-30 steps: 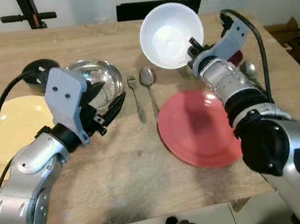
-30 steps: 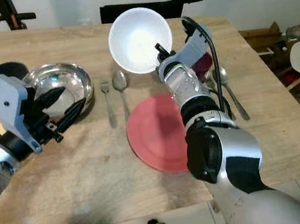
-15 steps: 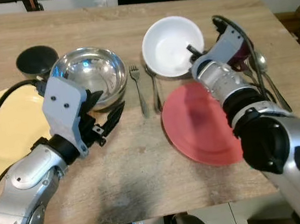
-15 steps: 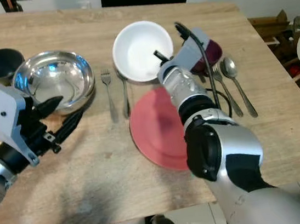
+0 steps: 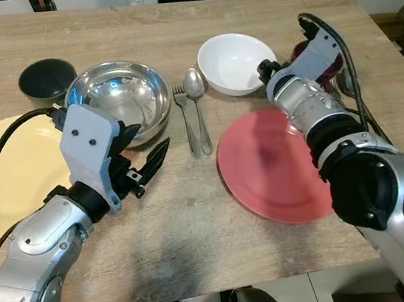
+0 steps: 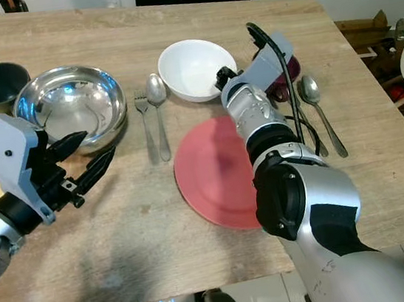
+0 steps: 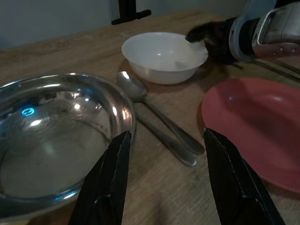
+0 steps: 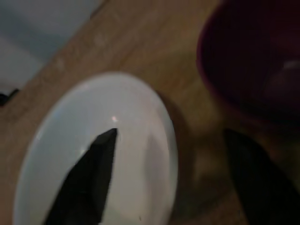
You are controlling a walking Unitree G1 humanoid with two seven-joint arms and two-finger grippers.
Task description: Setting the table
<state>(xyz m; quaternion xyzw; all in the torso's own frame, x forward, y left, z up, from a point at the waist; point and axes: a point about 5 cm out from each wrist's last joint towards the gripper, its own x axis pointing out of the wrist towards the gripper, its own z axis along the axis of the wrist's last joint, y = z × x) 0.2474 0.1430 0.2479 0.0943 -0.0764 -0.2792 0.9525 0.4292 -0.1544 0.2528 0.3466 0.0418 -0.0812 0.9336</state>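
Observation:
A white bowl (image 5: 232, 61) stands upright on the table just behind the red plate (image 5: 272, 165). My right gripper (image 5: 264, 70) is at the bowl's right rim, open. In the right wrist view one finger (image 8: 89, 183) is inside the bowl (image 8: 70, 154) and the other lies outside it, with a wide gap around the rim. A fork (image 5: 185, 120) and a spoon (image 5: 197, 105) lie side by side left of the plate. My left gripper (image 5: 146, 163) hovers open and holds nothing, in front of the steel bowl (image 5: 116, 103).
A dark cup (image 5: 45, 78) stands at the back left and a yellow plate (image 5: 4, 173) lies at the left edge. A dark red bowl (image 6: 286, 68) sits behind my right wrist, with more spoons (image 6: 321, 113) to its right. The table's front edge is close.
My right gripper has brought the white bowl down from the air, tilted, onto the table behind the red plate and spread its fingers. The camera has tipped downward.

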